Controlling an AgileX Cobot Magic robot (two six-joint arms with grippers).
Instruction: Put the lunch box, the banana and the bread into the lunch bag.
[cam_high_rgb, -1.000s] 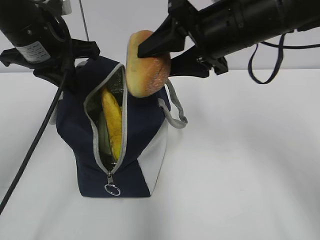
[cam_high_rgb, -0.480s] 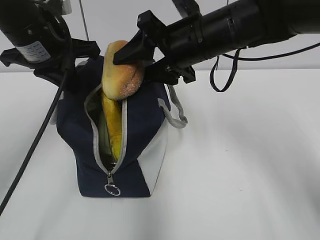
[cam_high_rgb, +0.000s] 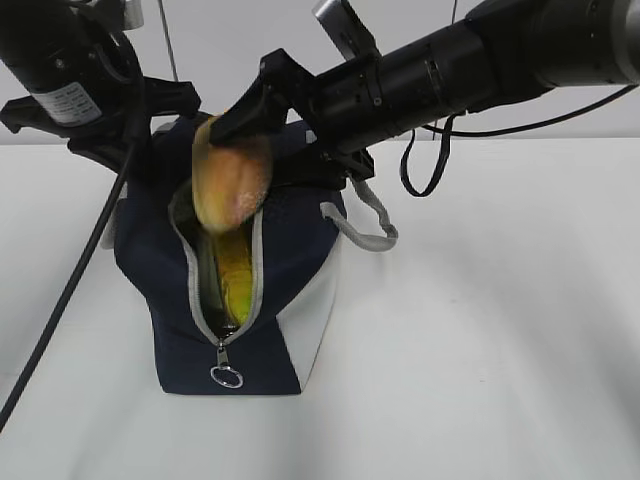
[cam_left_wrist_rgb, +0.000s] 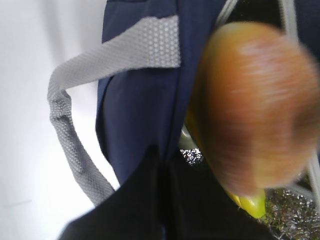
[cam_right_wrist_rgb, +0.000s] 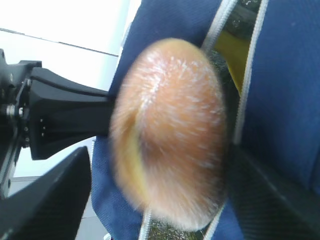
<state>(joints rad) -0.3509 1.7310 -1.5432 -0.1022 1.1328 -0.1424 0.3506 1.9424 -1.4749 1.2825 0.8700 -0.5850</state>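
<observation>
The navy lunch bag stands unzipped on the table. The yellow banana lies inside it, with a pale green sliver of the lunch box beside it. The bread is blurred, right at the bag's mouth, just below my right gripper. In the right wrist view the bread sits between the spread fingers, with a gap on the left side. My left gripper is shut on the bag's rim at the back left; it also shows in the left wrist view.
A grey strap handle loops off the bag's right side. The metal ring pull hangs at the bag's near end. A black cable runs down the left. White table surrounds the bag.
My right gripper carried the bread left and down from above the bag's right side to its opening. The bread now sits lower relative to the fingers and is blurred. The left gripper stayed put.
</observation>
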